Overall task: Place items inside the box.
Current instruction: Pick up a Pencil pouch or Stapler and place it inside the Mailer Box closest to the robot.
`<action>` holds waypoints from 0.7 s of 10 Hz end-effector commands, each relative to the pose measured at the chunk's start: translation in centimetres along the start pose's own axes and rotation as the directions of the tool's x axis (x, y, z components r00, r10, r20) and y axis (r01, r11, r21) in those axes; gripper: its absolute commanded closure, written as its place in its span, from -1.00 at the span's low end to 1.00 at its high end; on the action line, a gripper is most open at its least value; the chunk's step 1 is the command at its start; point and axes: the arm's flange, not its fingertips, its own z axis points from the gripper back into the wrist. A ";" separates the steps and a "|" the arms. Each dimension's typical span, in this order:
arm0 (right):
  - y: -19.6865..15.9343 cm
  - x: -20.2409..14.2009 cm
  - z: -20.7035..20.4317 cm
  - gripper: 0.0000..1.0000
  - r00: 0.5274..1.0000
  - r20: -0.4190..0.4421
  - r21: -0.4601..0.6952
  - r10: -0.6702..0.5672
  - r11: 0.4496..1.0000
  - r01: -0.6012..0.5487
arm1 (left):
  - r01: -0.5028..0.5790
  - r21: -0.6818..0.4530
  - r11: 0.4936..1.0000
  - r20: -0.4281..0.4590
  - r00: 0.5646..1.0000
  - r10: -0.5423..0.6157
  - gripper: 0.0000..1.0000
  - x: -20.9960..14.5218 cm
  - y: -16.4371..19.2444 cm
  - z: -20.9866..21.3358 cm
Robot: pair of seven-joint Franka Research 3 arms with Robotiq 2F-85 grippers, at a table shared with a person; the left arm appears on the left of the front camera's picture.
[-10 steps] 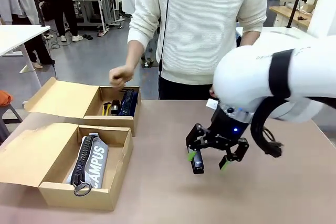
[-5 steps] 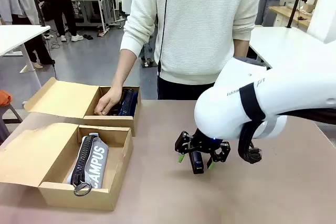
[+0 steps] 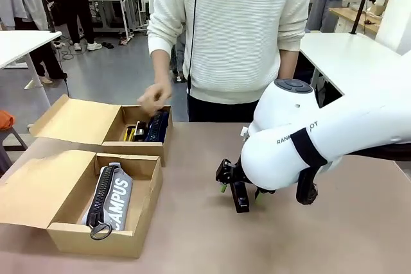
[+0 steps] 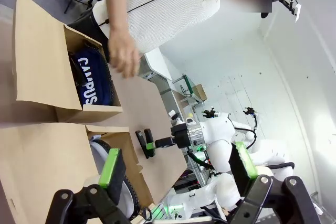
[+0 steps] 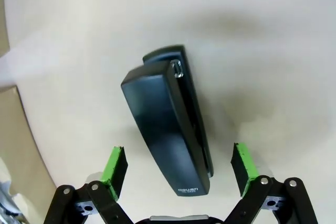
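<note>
A black stapler [image 3: 239,197] lies on the table's middle. My right gripper [image 3: 239,192] is down around it, open, and the stapler [image 5: 168,129] lies between the green pads [image 5: 115,167] without either touching it. The box [image 3: 142,206] stands at the front left with its flap lid folded out. A grey pencil case [image 3: 114,196] lettered "CAMPUS" lies inside it. My left gripper [image 4: 177,166] hangs open and holds nothing off to the side, looking across at the stapler [image 4: 147,142].
A smaller cardboard box [image 3: 138,147] stands behind the box and holds a dark blue case [image 3: 157,125] and small items. The person's hand [image 3: 154,99] hovers just above it. The table [image 3: 359,235] to the right of my arm is bare.
My right arm swung left and down, bringing the open gripper from just above the table to sit around the stapler. The person's hand dipped into the smaller box and lifted out again.
</note>
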 end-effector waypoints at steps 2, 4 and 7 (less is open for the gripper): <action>1.5 -0.3 -0.6 -0.12 0.998 0.048 -0.035 -0.049 0.998 0.051 | 0.018 -0.020 1.000 0.019 1.000 -0.018 -1.00 -0.1 -0.2 -0.1; 1.4 -0.3 -0.8 1.00 0.998 0.035 -0.051 -0.042 0.998 0.044 | 0.018 -0.020 1.000 0.019 1.000 -0.018 -1.00 -0.1 -0.2 -0.1; 1.5 -0.3 -0.9 0.74 0.999 0.038 -0.072 -0.038 0.997 0.041 | 0.018 -0.020 1.000 0.019 1.000 -0.018 -1.00 -0.1 -0.2 -0.1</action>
